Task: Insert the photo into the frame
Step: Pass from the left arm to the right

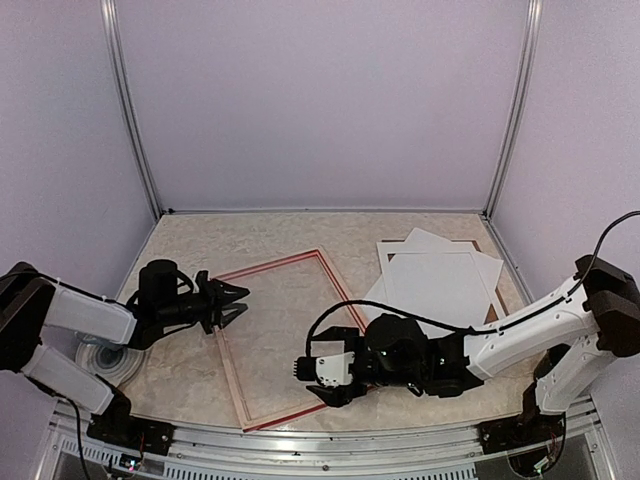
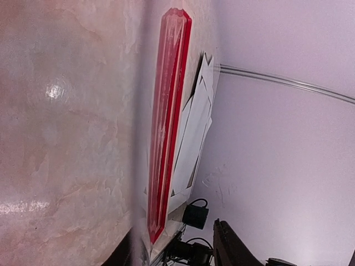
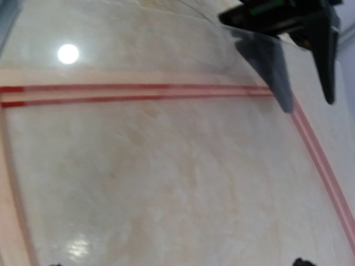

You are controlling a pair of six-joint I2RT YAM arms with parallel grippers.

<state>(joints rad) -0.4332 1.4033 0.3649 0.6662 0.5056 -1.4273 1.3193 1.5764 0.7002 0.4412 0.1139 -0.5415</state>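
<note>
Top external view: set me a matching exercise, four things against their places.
Things:
1. frame
2. white sheets
3. left gripper
4. right gripper

Places:
A. far right part of the table
B. by the frame's near right corner
C. lying flat mid-table
D. at the frame's left rail

Pairs: 1-C, 2-A, 3-D, 4-B

The right arm covers the frame's near right corner. The right gripper shows only dark fingertips at its blurred wrist view's bottom edge. The white sheets overlap, so the lower layers are mostly hidden.
</note>
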